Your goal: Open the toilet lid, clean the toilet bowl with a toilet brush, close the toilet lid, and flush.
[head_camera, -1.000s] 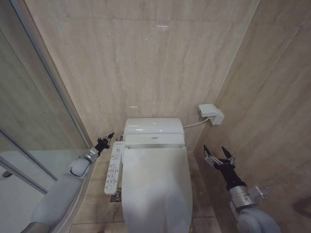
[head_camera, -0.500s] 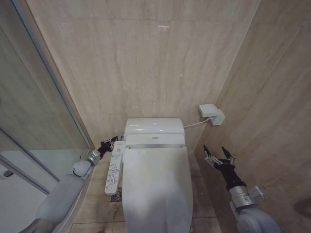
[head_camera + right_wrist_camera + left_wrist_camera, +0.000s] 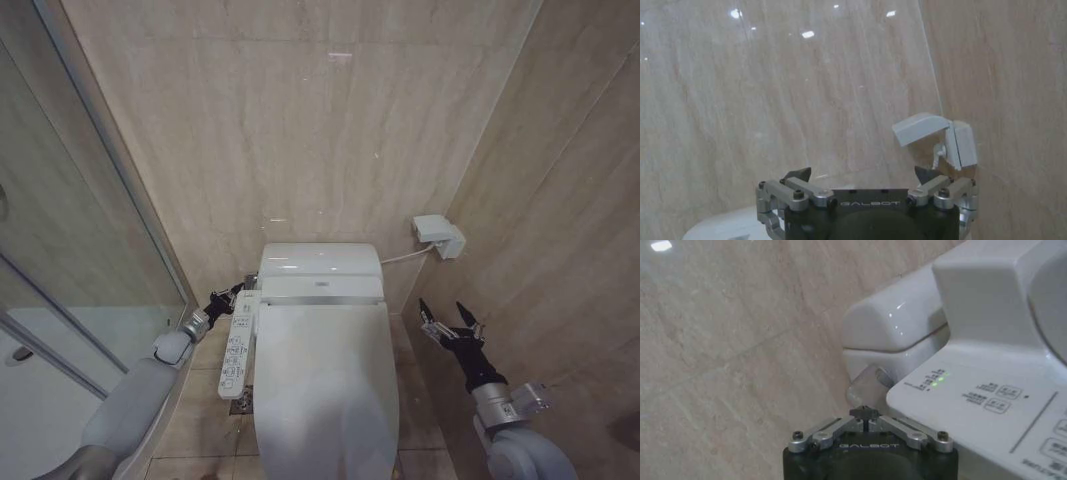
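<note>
Toilet lid (image 3: 325, 385) is down flat over the toilet bowl (image 3: 250, 440). No brush could be made out in any view.

Left gripper (image 3: 233, 296) is at the rear end of the button panel (image 3: 238, 345), just beside the corner where the panel meets the tank (image 3: 320, 265). In the left wrist view the left gripper (image 3: 865, 415) has its fingers pressed together to a single tip, with the panel's green indicator lights (image 3: 937, 380) just ahead of and beside that tip. A grey flush fitting (image 3: 877, 376) sits on the tank's side beyond the tip, apart from it.

Right gripper (image 3: 448, 318) hangs in the air beside the lid's far edge, well apart from it, fingers spread wide. The wall socket box (image 3: 437, 236) lies beyond and above those fingers.

Risks noted:
- The closed left tip is near the panel buttons; a small sideways drift could press one unintentionally.
- If the tip is meant for the flush fitting, a poor line of approach could strike the panel's underside instead.
- The right fingers have little room from the side wall (image 3: 560, 250); a swing could scrape it.
</note>
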### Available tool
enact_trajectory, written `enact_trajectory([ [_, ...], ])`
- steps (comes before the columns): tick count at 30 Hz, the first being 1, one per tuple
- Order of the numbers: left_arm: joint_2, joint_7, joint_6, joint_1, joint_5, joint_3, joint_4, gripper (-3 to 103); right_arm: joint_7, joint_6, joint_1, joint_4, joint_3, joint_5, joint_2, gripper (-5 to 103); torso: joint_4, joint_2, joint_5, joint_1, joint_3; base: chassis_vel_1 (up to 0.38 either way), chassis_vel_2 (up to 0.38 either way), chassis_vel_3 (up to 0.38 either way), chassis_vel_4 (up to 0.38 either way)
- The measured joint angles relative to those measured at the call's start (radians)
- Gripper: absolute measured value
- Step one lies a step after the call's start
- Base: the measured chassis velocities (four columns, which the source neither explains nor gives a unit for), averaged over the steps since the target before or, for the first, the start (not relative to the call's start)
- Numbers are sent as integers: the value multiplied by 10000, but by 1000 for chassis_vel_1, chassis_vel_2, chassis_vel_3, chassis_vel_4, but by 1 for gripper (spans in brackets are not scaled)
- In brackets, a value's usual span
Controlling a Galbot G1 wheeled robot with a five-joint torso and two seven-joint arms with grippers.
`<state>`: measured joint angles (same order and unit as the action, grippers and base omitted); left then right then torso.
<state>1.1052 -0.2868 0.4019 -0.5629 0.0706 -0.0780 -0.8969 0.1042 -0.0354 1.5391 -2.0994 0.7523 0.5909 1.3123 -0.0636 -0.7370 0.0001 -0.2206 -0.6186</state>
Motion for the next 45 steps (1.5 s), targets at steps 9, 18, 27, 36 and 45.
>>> enact_trajectory([
  [9,252,-45,49,281,-41,119,424,0,1,0,-1,-1,0,0,0,100,4,3,2,-3,-3,0,0,0,0],
  [18,397,-55,52,475,-46,212,563,0,0,0,0,0,0,0,0,100,4,4,-1,-3,-3,0,0,0,0],
  [27,401,-83,47,482,-47,220,569,0,1,0,0,0,0,0,0,100,-5,3,0,-2,-1,0,0,0,0],
  [36,459,193,-160,-4,-165,-322,119,0,1,0,0,0,0,0,0,100,-13,2,-7,-3,0,0,0,0,0],
  [45,97,444,-338,-820,-1103,-1088,-939,0,0,0,0,0,0,0,0,100,-23,1,-12,1,0,0,0,0,0],
])
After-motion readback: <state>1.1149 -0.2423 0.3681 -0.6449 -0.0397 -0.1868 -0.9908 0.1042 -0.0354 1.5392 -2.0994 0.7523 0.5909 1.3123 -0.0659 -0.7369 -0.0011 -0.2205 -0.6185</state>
